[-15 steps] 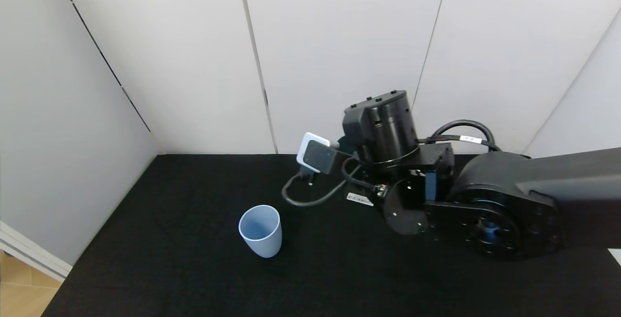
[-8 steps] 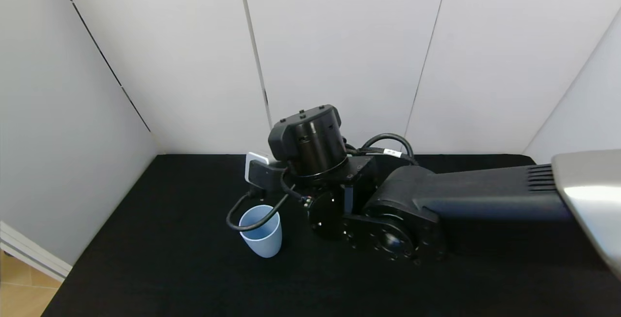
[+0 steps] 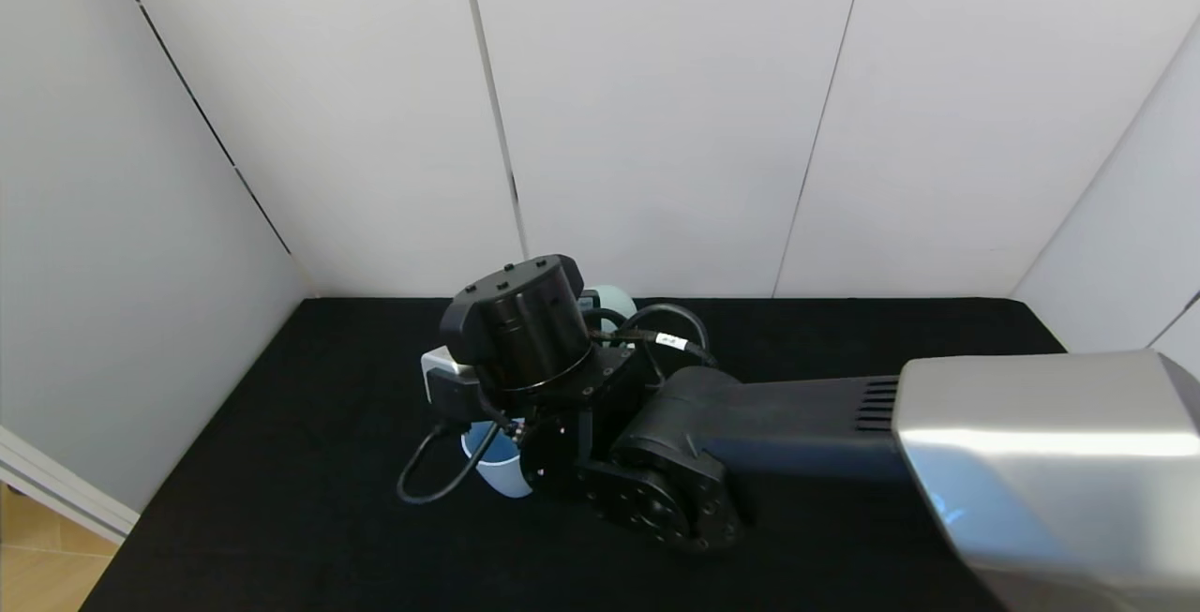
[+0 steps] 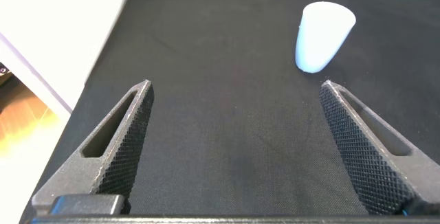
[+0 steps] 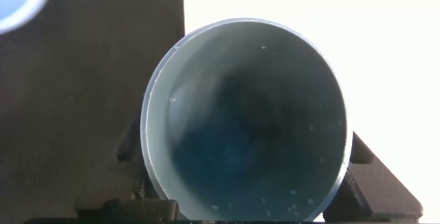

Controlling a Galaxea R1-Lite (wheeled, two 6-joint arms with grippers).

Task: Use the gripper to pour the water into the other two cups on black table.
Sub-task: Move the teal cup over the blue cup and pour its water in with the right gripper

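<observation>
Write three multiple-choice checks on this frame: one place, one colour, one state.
1. Where is the light blue cup?
A) partly hidden under the right arm
B) against the back wall
C) in the left end effector

2. What colour is the held cup in the right end effector?
A) red
B) teal-green
C) black

3. What state is the left end effector in?
A) shut on a cup
B) shut, empty
C) open, empty

Answers:
1 A: in the head view only part of it shows below the wrist.
2 B: the right wrist view looks into its teal-green mouth, a finger on each side.
3 C: the left wrist view shows the fingers spread with only black table between them.
</observation>
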